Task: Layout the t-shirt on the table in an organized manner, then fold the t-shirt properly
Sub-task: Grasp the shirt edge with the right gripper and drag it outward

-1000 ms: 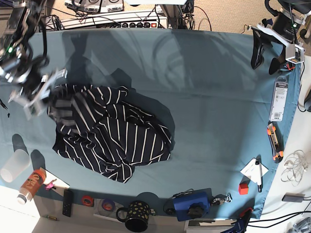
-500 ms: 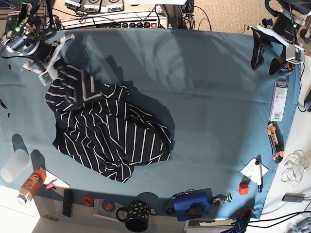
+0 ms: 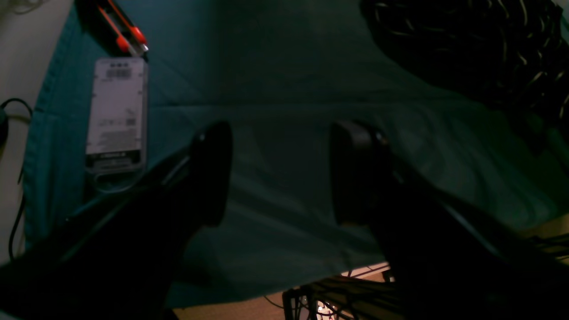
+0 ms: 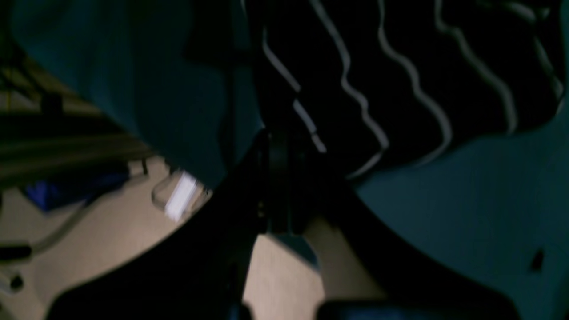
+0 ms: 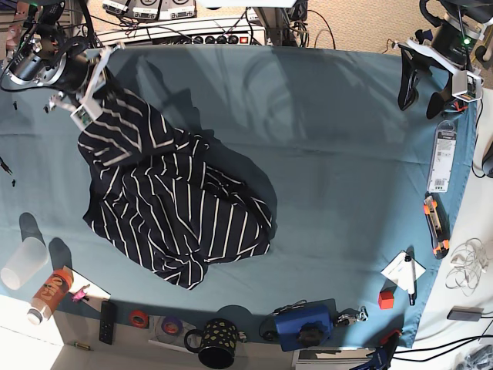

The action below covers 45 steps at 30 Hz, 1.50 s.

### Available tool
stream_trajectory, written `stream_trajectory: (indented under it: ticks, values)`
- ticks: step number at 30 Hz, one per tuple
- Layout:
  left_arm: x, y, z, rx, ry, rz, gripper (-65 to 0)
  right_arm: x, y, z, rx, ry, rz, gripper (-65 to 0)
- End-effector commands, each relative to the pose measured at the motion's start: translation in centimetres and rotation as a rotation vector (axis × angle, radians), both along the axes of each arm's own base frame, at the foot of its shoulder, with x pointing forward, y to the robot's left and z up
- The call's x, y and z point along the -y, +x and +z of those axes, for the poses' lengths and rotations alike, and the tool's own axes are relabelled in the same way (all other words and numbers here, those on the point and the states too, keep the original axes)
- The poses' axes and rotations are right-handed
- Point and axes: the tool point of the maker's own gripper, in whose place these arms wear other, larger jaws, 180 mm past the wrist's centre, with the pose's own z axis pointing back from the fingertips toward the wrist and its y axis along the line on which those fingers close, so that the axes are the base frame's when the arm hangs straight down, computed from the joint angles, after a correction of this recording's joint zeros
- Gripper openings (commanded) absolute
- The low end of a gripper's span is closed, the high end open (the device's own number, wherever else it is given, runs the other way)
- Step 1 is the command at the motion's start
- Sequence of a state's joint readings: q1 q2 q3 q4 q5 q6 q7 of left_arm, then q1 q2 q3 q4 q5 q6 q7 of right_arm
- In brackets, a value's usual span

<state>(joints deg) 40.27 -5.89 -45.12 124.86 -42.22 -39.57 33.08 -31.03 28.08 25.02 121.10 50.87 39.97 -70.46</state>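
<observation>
The t-shirt (image 5: pixel 173 204), dark with thin white stripes, lies crumpled on the left half of the table (image 5: pixel 339 154). One edge of it is drawn up toward the far left corner. There my right gripper (image 5: pixel 94 86) is shut on that edge. In the right wrist view the closed fingers (image 4: pixel 280 178) pinch the striped t-shirt (image 4: pixel 400 66) above the table (image 4: pixel 466 222). At the far right corner my left gripper (image 5: pixel 422 91) hangs open and empty. Its fingertips (image 3: pixel 213 169) stand wide apart over the bare table (image 3: pixel 284 75), with the t-shirt (image 3: pixel 480 53) far off.
A packaged item (image 5: pixel 443 158) (image 3: pixel 116 113) and an orange box cutter (image 5: pixel 437 225) (image 3: pixel 124 31) lie along the right edge. The near edge holds a spotted mug (image 5: pixel 218 343), a blue device (image 5: pixel 304 324), a red cube (image 5: pixel 386 298), a plastic cup (image 5: pixel 21 262), a bottle (image 5: pixel 48 294) and a remote (image 5: pixel 108 321).
My right gripper has swung from the shirt's left side up to the far left corner, dragging the held edge with it and stretching that part out. The left arm has stayed still.
</observation>
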Motion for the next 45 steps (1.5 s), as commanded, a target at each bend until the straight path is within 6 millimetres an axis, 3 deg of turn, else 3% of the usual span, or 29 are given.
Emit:
stream_trajectory:
  ticks: [1,6,11,13,15,20,22,24,28,33,36,42,45]
  values:
    - [0.1,0.2,1.1,0.043,-0.003,-0.010,-30.2,-0.2,1.4,1.5,0.074,0.011,0.013,-65.0]
    - [0.1,0.5,1.3,0.054,-0.003,-0.010,-30.2,0.0,4.1,3.4,0.154,-0.005,0.014,-65.0]
    - [0.0,0.5,1.1,0.046,0.013,-0.009,-30.2,1.5,2.8,1.8,0.041,-0.099,0.006,-65.0]
    - [-0.1,0.4,0.9,0.037,0.029,-0.009,-30.2,2.1,3.2,1.9,0.062,-0.131,-0.008,-65.0]
    - [-0.1,0.5,0.9,0.039,0.028,-0.009,-30.2,2.2,5.3,3.5,0.197,-0.127,-0.021,-65.0]
    - [-0.2,0.8,1.7,0.088,0.016,-0.001,-30.2,2.6,12.5,10.0,0.582,-0.050,-0.061,-65.0]
    - [-0.2,0.8,1.7,0.087,0.018,-0.002,-30.2,4.5,15.5,12.0,0.680,-0.052,-0.121,-65.0]
    - [-0.2,0.8,1.7,0.086,0.018,-0.002,-30.2,7.8,18.5,13.1,0.729,-0.054,-0.258,-65.0]
    - [-0.2,0.8,1.7,0.086,0.018,-0.002,-30.2,12.4,23.4,10.7,0.654,0.042,-0.431,-65.0]
    - [-0.2,0.8,1.7,0.086,0.018,-0.002,-30.2,15.2,27.6,7.1,0.544,0.205,-0.580,-65.0]
    - [-0.2,0.8,1.7,0.086,0.018,-0.002,-30.2,16.0,29.1,7.5,0.541,0.266,-0.629,-65.0]
    - [-0.2,1.0,1.9,0.095,0.017,-0.002,-30.2,16.7,30.6,10.9,0.606,0.275,-0.641,-65.0]
    - [-0.2,1.1,1.9,0.097,0.018,-0.002,-30.2,16.3,30.6,10.9,0.589,0.271,-0.615,-65.0]
